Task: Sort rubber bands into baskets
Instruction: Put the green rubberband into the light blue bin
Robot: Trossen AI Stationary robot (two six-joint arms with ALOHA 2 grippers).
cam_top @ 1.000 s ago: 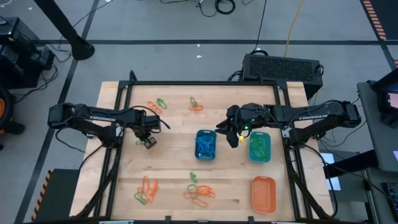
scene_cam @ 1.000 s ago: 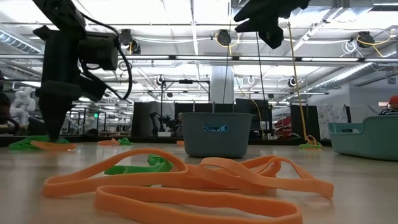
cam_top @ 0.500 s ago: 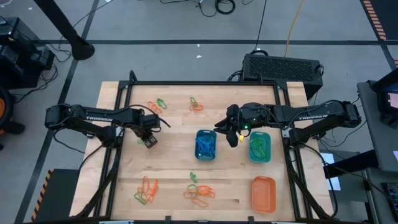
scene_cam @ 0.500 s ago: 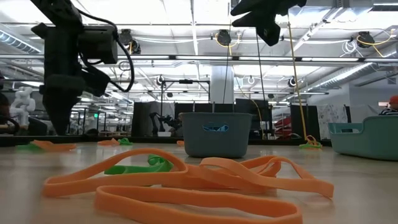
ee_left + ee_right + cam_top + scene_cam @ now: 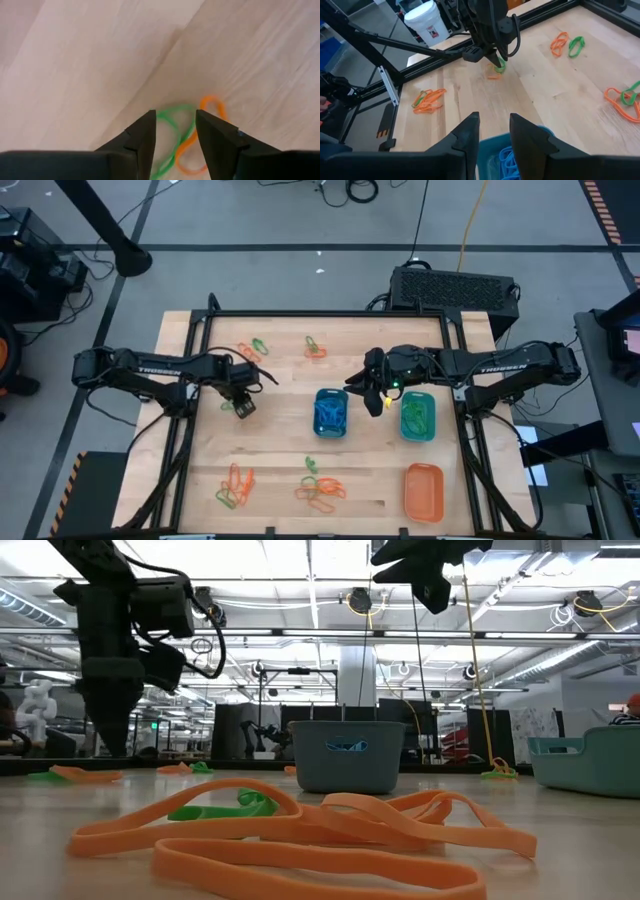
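Note:
My left gripper (image 5: 175, 131) stands open at the table's left, pointing down, just above a green band (image 5: 168, 123) and an orange band (image 5: 202, 138) that lie flat on the wood. The green one runs through the gap between the fingers. My right gripper (image 5: 494, 136) is open with nothing in it, raised over the blue basket (image 5: 331, 412), beside the teal basket (image 5: 417, 416). The orange basket (image 5: 423, 490) stands at the near right. Both the blue and the teal basket hold bands.
Loose green and orange bands lie in small heaps at the far left (image 5: 250, 348), the far middle (image 5: 315, 347), the near left (image 5: 235, 485) and the near middle (image 5: 320, 490). A dark frame (image 5: 325, 314) borders the table.
My left gripper has opened and tipped a little, and its fingertips have come up off the green and orange bands at the table's left. The bands now lie flat on the wood. My right gripper has kept still.

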